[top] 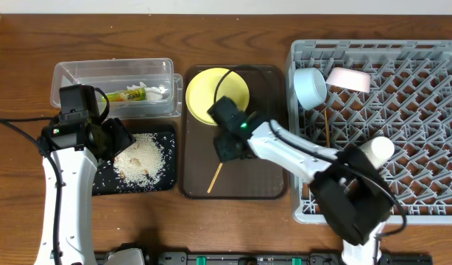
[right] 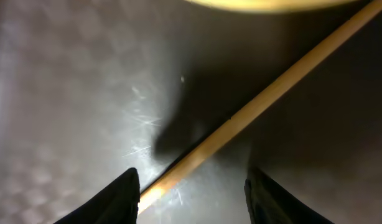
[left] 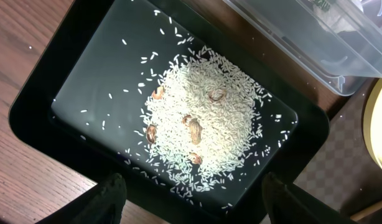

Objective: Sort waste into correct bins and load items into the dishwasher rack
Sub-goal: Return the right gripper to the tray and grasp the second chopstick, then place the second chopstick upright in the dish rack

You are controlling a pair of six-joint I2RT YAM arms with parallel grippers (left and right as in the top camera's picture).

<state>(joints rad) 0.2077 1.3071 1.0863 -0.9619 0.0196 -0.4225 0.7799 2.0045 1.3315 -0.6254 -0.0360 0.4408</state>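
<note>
Wooden chopstick [right: 253, 106] lay on the brown tray [top: 248, 184] mid-frame, straddled by the wide-spread right claw [right: 194, 196], while the left claw [left: 197, 202], likewise spread, hung over rice [left: 203, 118].

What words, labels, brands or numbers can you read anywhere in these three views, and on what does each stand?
None can be read.
The snack wrapper in the clear tub carries coloured markings, but they are too small and blurred to read.
Nothing else shows any text.

Overhead top-down; L wrist over black tray [left: 35, 118]; R prob. nearer chopstick [right: 259, 99].
</note>
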